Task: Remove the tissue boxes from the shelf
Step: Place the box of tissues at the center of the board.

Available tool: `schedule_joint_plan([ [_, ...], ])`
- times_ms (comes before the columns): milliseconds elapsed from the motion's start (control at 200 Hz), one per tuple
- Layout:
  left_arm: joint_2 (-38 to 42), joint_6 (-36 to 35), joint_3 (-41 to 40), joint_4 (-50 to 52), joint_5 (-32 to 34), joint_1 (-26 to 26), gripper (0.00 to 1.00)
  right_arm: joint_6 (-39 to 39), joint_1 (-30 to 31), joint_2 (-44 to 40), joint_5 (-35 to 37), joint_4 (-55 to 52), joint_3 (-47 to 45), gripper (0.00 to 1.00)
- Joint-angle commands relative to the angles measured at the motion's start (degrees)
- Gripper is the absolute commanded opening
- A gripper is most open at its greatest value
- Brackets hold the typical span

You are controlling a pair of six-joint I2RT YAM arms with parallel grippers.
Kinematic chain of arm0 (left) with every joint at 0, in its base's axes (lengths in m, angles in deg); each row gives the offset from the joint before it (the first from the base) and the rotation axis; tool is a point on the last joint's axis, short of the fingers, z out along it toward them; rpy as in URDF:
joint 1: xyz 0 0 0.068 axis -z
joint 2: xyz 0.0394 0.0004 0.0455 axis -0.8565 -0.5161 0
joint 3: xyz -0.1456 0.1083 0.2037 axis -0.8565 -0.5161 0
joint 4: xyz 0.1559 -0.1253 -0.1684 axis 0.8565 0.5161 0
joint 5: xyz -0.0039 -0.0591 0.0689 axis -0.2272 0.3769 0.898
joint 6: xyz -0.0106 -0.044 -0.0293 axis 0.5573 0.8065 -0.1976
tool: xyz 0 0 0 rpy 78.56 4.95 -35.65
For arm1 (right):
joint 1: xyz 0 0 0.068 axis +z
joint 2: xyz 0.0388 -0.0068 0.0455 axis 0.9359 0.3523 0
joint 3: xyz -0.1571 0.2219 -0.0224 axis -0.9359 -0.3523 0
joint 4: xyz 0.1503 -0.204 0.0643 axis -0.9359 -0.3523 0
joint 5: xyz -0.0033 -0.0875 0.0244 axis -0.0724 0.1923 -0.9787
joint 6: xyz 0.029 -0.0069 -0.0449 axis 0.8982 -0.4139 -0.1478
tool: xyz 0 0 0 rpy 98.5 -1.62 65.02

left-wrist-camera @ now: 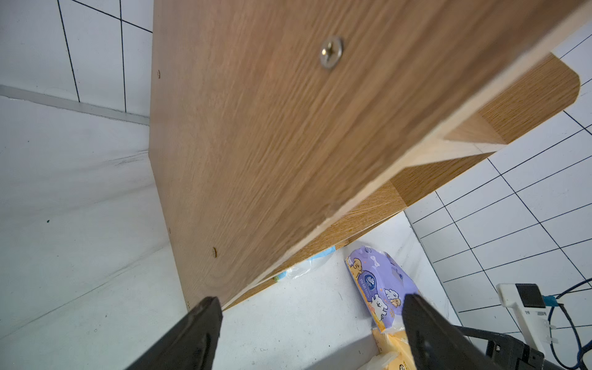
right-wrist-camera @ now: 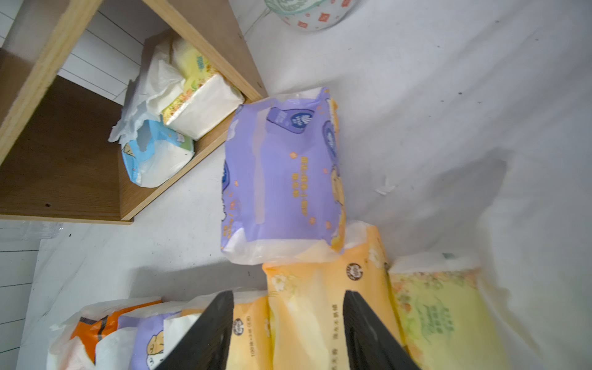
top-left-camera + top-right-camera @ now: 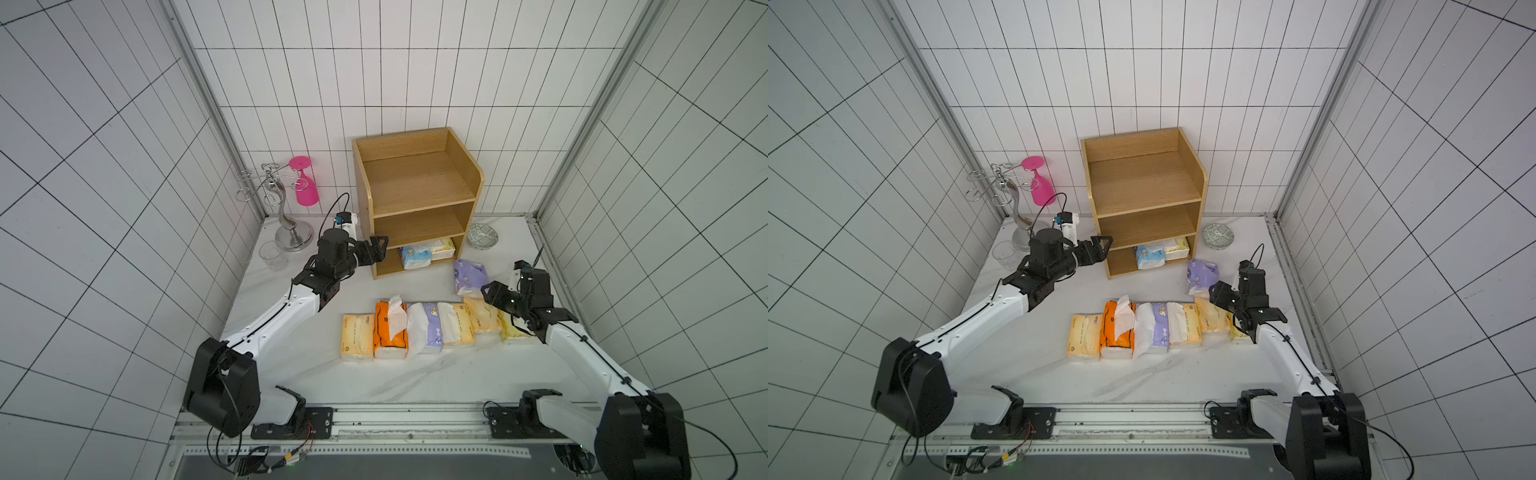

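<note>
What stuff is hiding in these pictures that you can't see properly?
- Cream-yellow tissue pack at the end of the row: in both top views, the right arm covers part of it.
- Light-blue tissue pack: in the left wrist view, hidden behind the side panel of the light-brown wooden shelf, all but a sliver.
- Patterned round bowl: in the right wrist view, cut off by the picture's edge.
- Writing on the packs: too small in both top views.
</note>
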State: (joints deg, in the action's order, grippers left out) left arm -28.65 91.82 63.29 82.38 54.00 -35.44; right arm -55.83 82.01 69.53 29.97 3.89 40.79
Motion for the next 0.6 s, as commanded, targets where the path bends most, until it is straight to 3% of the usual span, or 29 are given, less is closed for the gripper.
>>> schedule_joint_plan([
  [0,-1.0,0.7,0.6,-1.6,-1.8,-1.1,0.92,0.3,3.9,4.2,3.5,-0.1,5.0,0.55],
  [340,0.3,-0.5,-1.5,-1.3,-1.2,-1.3,0.93,-1.8,6.3,21.8,7.3,2.9,12.3,0.47],
  [595,-0.9,-0.2,-2.0,-1.5,-2.2,-1.6,0.93,-3.5,5.8,26.5,9.3,3.6,12.3,0.43],
])
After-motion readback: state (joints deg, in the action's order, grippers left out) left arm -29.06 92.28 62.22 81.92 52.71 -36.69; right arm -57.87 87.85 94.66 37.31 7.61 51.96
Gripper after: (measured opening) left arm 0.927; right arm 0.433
